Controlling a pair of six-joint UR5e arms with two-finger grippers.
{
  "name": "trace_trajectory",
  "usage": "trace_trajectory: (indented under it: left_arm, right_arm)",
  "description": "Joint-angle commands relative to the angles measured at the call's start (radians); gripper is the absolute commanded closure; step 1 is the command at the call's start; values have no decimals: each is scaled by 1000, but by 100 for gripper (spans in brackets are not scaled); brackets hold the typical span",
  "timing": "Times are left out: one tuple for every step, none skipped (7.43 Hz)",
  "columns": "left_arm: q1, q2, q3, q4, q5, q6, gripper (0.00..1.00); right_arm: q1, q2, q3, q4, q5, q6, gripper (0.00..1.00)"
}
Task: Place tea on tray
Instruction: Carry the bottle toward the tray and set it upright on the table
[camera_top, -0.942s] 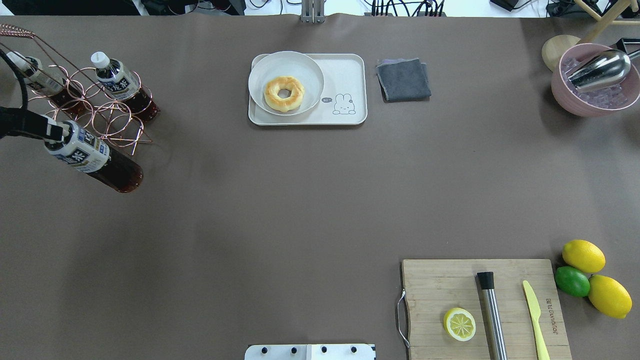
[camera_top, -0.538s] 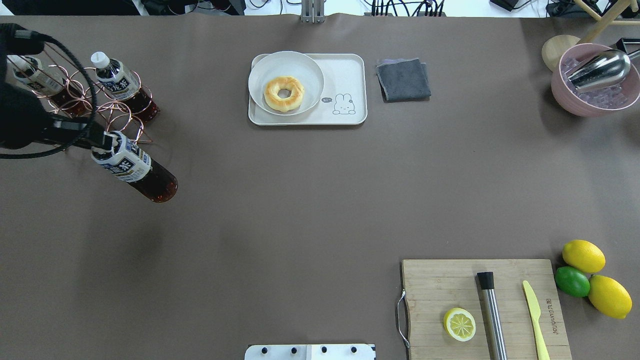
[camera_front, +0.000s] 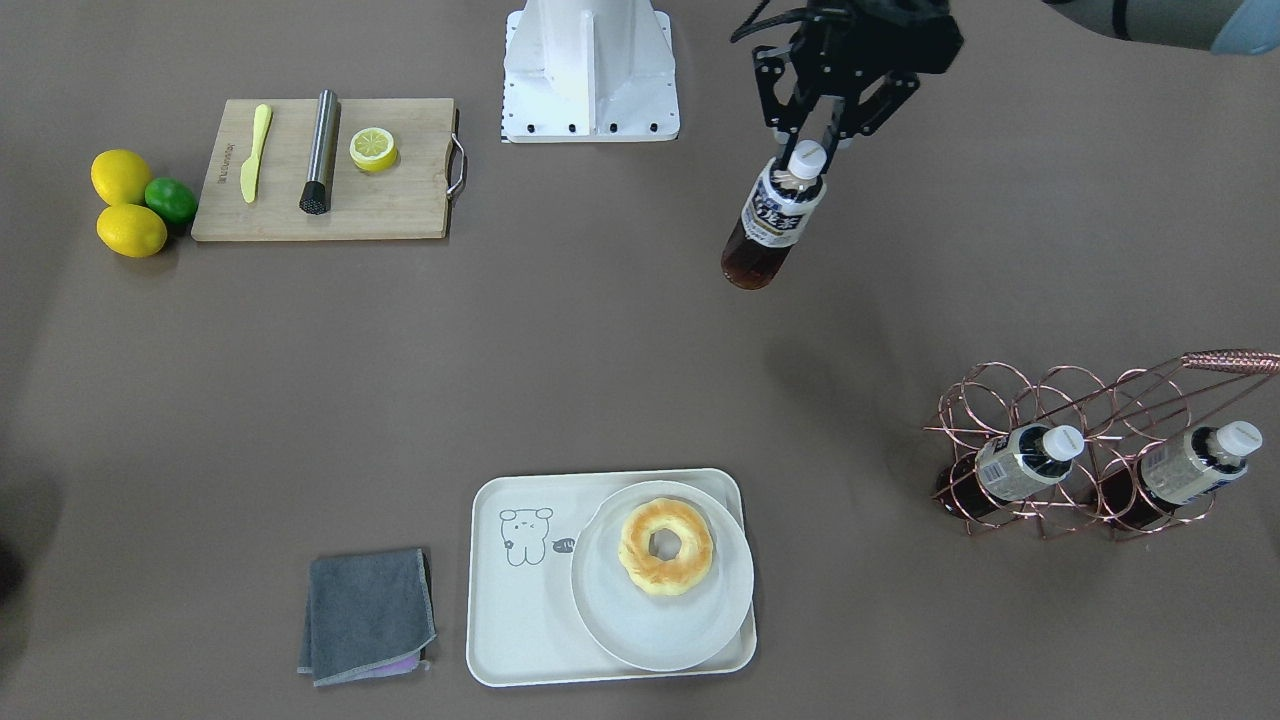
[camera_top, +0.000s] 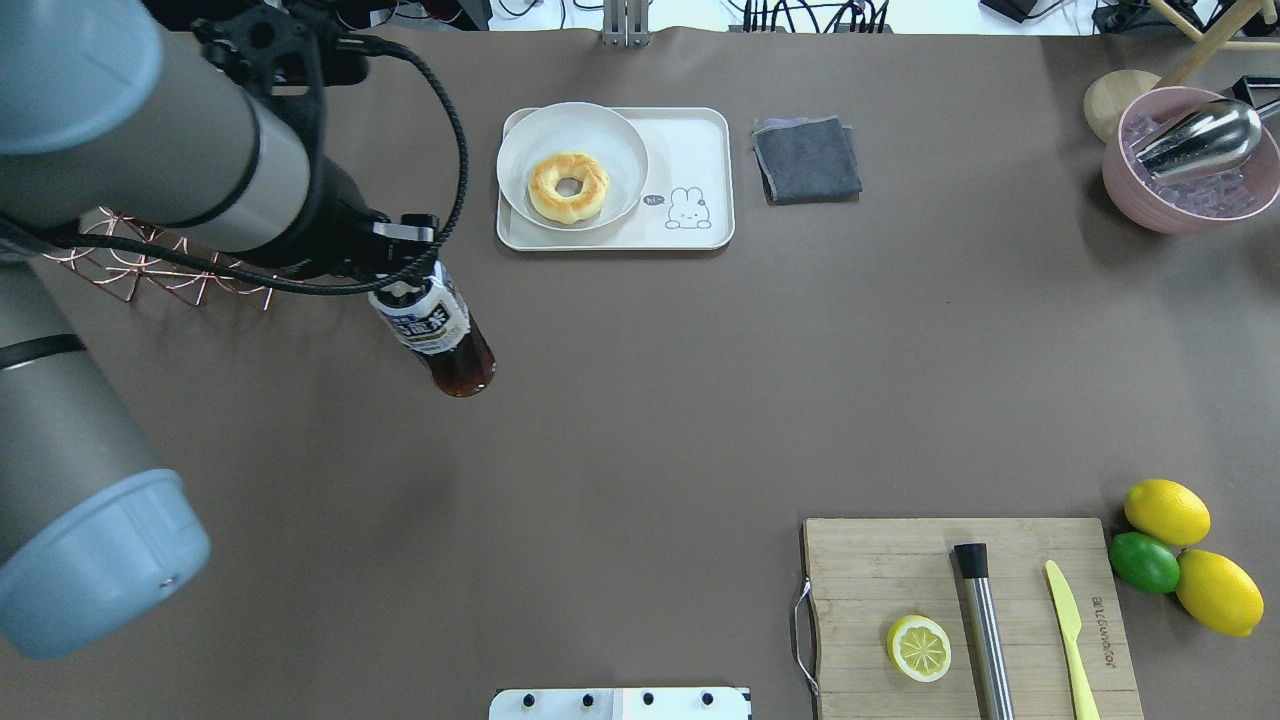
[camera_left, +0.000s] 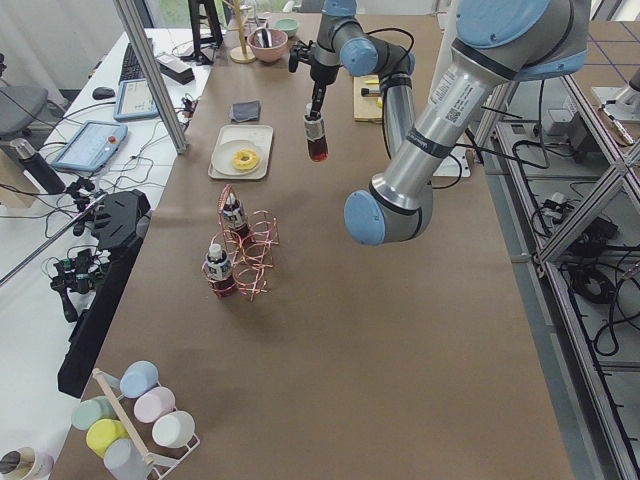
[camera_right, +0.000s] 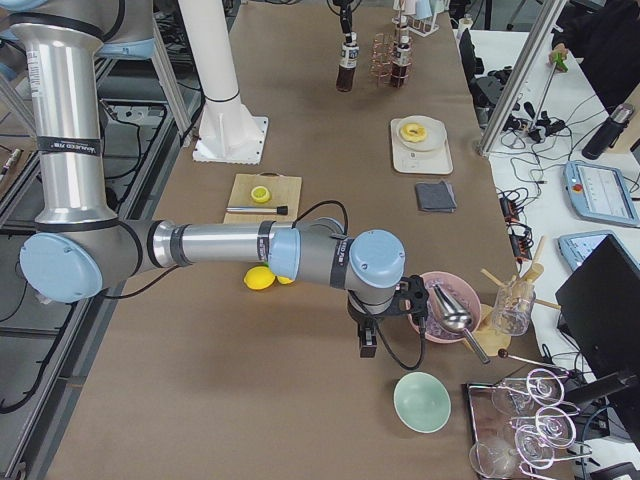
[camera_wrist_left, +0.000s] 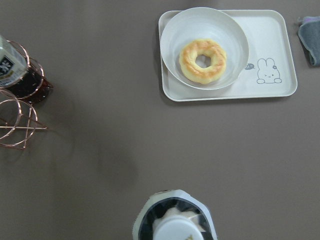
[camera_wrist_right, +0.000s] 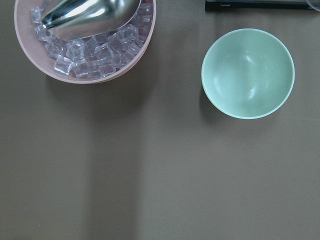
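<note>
**Tea held above the tabletop.** The tea (camera_front: 772, 215) hangs cap-up and clear of the tabletop (camera_front: 600, 350), over the robot's left half and away from every edge. The left fingers (camera_front: 776, 120) are clenched on its white cap and neck, one on each side. The label and the dark liquid hang below the fingertips. In the left wrist view the cap sits at the bottom centre of the frame.

The tray (camera_front: 520, 620) lies well apart from the tea, near the middle of the edge opposite the robot. A round white plate (camera_front: 650, 630) with a doughnut (camera_front: 666, 548) rests on the tray's end towards the robot's left. The rabbit drawing shows on the other end. A folded grey cloth (camera_front: 366, 615) lies just beside the tray, on the robot's right of it.

A copper wire rack (camera_front: 1060, 400) stands near the robot's left edge, with two more bottles (camera_front: 1020, 465) standing in its rings.

The right fingers (camera_right: 366, 340) hang near the robot's right edge, beside a pink bowl of ice (camera_right: 440, 325). Whether they are clenched or released cannot be told.
</note>
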Motion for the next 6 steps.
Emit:
trace_trajectory:
  left_arm:
    - [105, -117, 109, 8, 96, -70, 100]
    - [123, -133, 137, 5, 122, -70, 100]
    - [139, -190, 210, -4, 154, -73, 100]
    - [154, -201, 256, -59, 160, -96, 100]
    - [171, -213, 289, -83, 186, -112, 100]
    - [197, -216, 300, -87, 206, -110, 100]
  right_arm:
    - [8, -9, 2, 0, 0, -1, 0]
    - [10, -15, 5, 0, 0, -1, 0]
    - [10, -22, 6, 1, -1, -3, 0]
    - [10, -22, 5, 2, -1, -3, 0]
    - [10, -22, 0, 2, -3, -3, 0]
    - [10, -21, -1, 2, -3, -3, 0]
